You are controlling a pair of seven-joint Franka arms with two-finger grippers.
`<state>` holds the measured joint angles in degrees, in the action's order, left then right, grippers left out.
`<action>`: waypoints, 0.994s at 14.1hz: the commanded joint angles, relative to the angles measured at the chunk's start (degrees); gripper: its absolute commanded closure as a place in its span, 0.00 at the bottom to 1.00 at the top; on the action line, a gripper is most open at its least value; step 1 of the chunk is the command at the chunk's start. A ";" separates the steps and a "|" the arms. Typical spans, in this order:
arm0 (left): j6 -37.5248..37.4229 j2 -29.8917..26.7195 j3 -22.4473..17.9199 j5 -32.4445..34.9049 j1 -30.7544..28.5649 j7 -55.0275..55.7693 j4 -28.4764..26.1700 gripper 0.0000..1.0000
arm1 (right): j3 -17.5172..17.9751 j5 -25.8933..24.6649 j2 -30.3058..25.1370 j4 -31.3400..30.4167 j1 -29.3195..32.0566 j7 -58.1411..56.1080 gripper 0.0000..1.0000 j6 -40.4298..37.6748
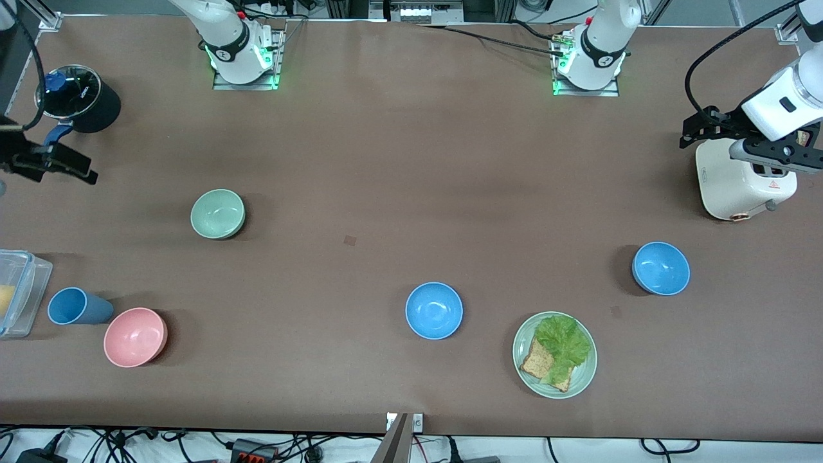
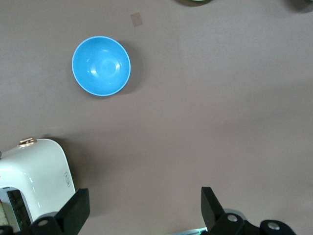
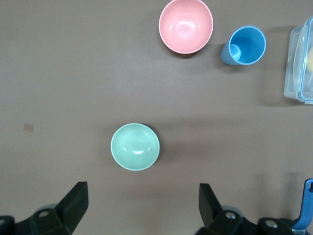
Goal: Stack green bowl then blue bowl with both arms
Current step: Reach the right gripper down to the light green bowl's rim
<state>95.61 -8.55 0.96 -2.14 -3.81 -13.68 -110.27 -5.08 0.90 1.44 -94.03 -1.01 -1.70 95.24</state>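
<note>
The green bowl [image 1: 218, 213], smooth, glossy and round, sits left of centre in the front view. One blue bowl [image 1: 434, 310] lies lower middle, its twin [image 1: 661, 268] toward the right edge. The right gripper [image 3: 142, 205] hangs over bare table at the frame's left edge, fingers wide and empty; the left gripper [image 2: 144, 210], equally wide, hangs over a glossy white toaster [image 1: 739, 183] bearing a small warning triangle.

Brown table [image 1: 398, 161] bearing green bowl [image 1: 218, 213], two blue bowls [image 1: 434, 310] [image 1: 661, 268], pink bowl [image 1: 135, 337], blue cup [image 1: 76, 306]. Toaster [image 1: 739, 183], black pot [image 1: 80, 98], clear container [image 1: 18, 292] at end edges; plate [image 1: 582, 376] near front edge.
</note>
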 commanded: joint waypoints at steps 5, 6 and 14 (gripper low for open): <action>-2.26 1.78 -0.26 -0.50 -0.05 0.50 2.60 0.00 | 0.16 -1.17 -4.69 -6.78 0.04 0.29 0.00 2.49; -2.27 2.04 -0.43 -0.59 -0.14 0.58 2.61 0.00 | 0.24 -1.34 -4.69 -6.78 0.04 0.29 0.00 2.49; -1.47 4.77 -0.52 -1.11 -3.66 0.94 2.52 0.00 | 0.24 -1.96 -1.28 -6.60 0.04 0.29 0.00 2.49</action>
<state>94.57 -5.55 0.28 -2.23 -6.83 -12.64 -109.45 -5.08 -0.12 -1.46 -99.79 -0.99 -1.69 96.82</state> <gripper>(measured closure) 0.000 0.000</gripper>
